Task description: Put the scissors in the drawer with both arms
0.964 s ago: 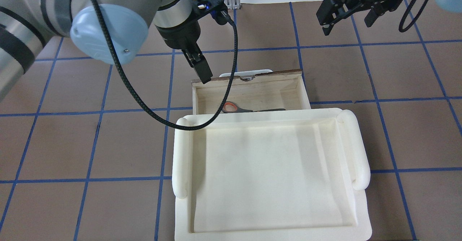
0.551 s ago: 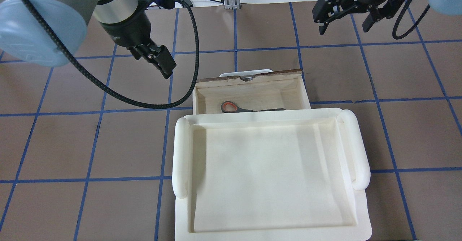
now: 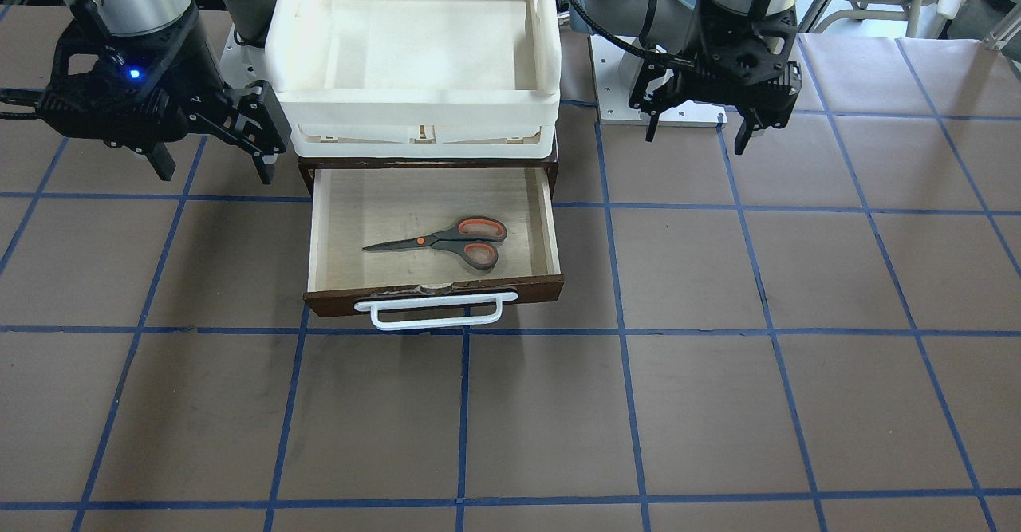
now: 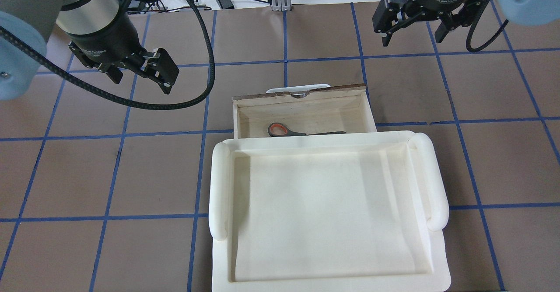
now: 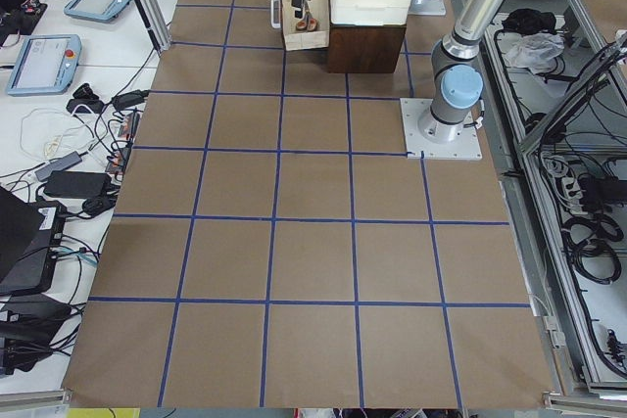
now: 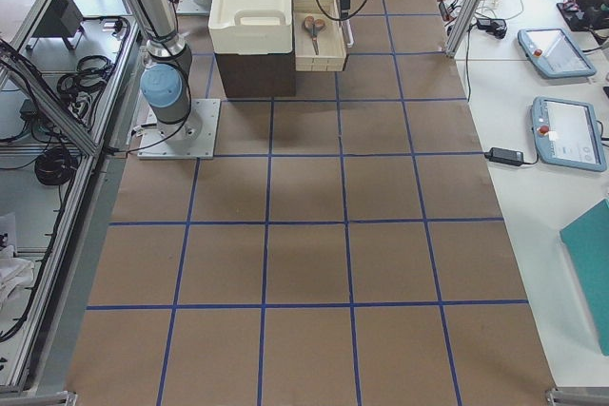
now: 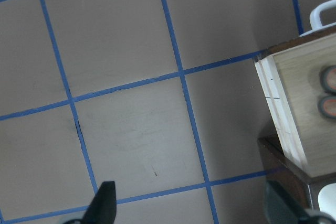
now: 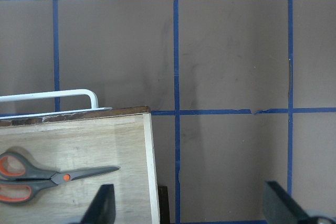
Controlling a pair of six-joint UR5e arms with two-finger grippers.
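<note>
Overhead exterior, worktop [image 4: 87,174]: flat, matte brown sheet gridded with blue tape; it carries everything below.
Tray: cream-white smooth plastic tray [image 4: 221,187] with rolled side rims, sitting above the rear of the drawer.
Drawer: dark brown wooden drawer [image 3: 534,289], pulled out, with a pale plywood floor and a white loop handle [image 3: 435,318] on its front.
Left end effector [image 3: 695,135]: black, two fingers spread wide, empty, over bare worktop well apart from the drawer.
Right end effector [image 3: 214,167]: also spread wide and empty, near the drawer's other side.
Scissors: small grey-handled scissors [image 3: 439,240] with orange-lined loops, lying flat on the drawer floor, blades closed and pointing to the robot's right.
Handling: you should expect them to be light and stiff, with slim blades that are likely slick.
Hold: if you regrasp, pinch across the shanks by the orange pivot; the flat lie leaves little to catch.
</note>
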